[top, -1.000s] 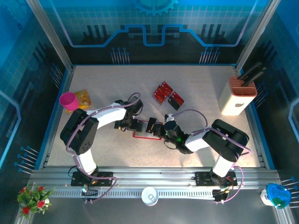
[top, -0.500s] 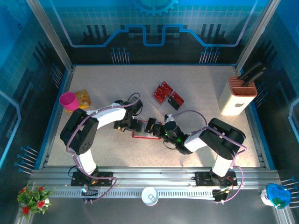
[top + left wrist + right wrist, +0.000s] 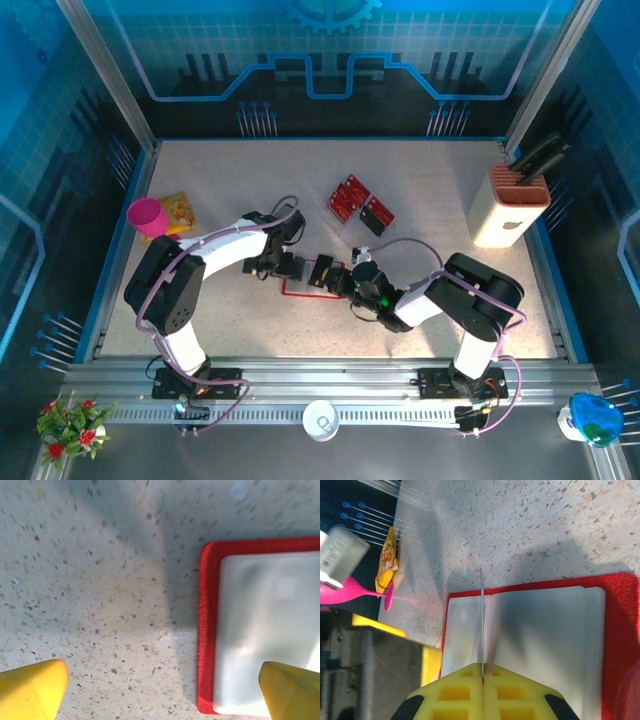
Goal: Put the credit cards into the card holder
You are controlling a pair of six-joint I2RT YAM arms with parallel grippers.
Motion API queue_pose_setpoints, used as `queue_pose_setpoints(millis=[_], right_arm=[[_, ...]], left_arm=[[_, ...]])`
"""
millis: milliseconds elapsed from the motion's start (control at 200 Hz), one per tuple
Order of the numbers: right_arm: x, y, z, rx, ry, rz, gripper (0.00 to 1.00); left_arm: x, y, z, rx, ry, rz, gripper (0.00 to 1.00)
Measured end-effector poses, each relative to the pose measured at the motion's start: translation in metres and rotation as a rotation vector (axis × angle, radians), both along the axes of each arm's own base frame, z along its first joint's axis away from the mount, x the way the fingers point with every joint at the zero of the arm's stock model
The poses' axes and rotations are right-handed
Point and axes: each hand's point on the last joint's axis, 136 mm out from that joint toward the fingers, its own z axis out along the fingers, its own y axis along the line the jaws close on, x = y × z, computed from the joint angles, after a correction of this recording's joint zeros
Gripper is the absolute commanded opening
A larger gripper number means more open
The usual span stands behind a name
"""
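The card holder (image 3: 298, 285) lies open on the table, pale inside with a red rim (image 3: 208, 630). My right gripper (image 3: 482, 667) is shut on one of the credit cards (image 3: 481, 620), seen edge-on as a thin line standing over the holder's pale inside (image 3: 540, 630). In the top view that card (image 3: 322, 270) is dark and tilted above the holder, with the right gripper (image 3: 338, 278) to the right of it. My left gripper (image 3: 162, 690) is open, its yellow fingertips (image 3: 32, 687) spanning the holder's left corner with nothing between them. Several more credit cards (image 3: 348, 197) (image 3: 377, 213) lie further back.
A pink cup (image 3: 147, 216) and a yellow snack packet (image 3: 178, 208) sit at the left edge. A beige slotted block (image 3: 518, 205) with dark handles stands at the far right. Speckled tabletop lies bare around the holder (image 3: 100, 580).
The right gripper has edged slightly left with the card, keeping it over the open holder. The left gripper stays open at the holder's left end.
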Motion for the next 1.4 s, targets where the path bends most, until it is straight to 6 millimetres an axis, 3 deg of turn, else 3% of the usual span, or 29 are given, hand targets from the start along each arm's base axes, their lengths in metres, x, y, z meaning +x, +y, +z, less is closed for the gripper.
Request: queue_pose_setpoints(millis=[115, 350, 695, 1396], right_arm=[[-0.001, -0.001, -0.001, -0.001, 0.005, -0.001, 0.0], [-0.002, -0.002, -0.002, -0.002, 0.007, -0.001, 0.0], [-0.002, -0.002, 0.0, -0.001, 0.005, -0.001, 0.0], [0.0, 0.001, 0.009, 0.03, -0.021, 0.002, 0.0]], left_arm=[[0.009, -0.009, 0.014, -0.043, -0.04, -0.007, 0.99], [0.004, -0.018, 0.011, -0.069, -0.028, -0.037, 0.99], [-0.013, -0.002, -0.014, 0.011, 0.047, -0.033, 0.99], [-0.016, 0.005, -0.017, 0.046, 0.053, -0.02, 0.99]])
